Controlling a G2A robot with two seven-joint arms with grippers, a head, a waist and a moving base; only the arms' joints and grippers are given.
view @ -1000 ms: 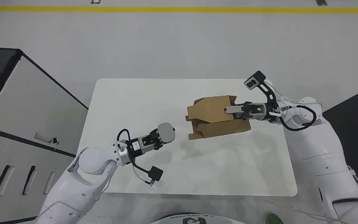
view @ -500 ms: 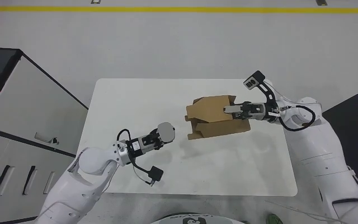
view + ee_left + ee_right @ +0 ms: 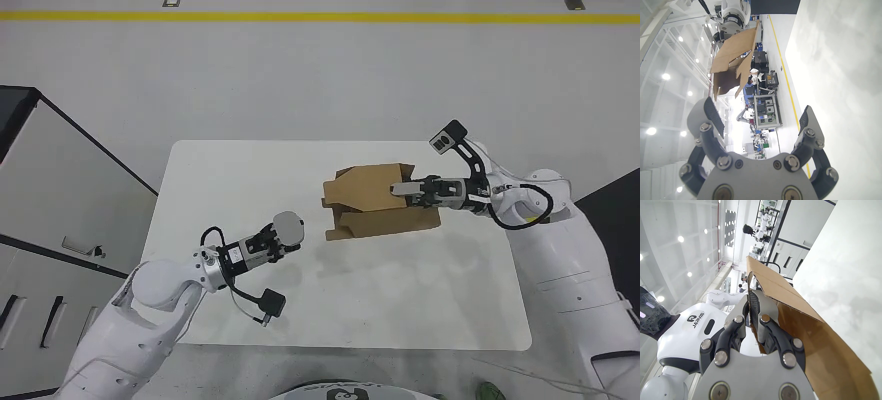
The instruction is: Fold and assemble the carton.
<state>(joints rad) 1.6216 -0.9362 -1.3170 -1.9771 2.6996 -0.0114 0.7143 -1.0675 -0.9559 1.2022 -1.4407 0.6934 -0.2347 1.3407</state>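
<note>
Above white surface [image 3: 220, 180] | brown cardboard carton [image 3: 370, 205] dragged nearer left end effector [image 3: 290, 227], still held, within reach | right end effector [image 3: 404, 188] clenched on carton edge

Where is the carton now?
In the top view the carton is held right of centre above the white table, a flap pinched by the right end effector, apart from the left end effector.
</note>
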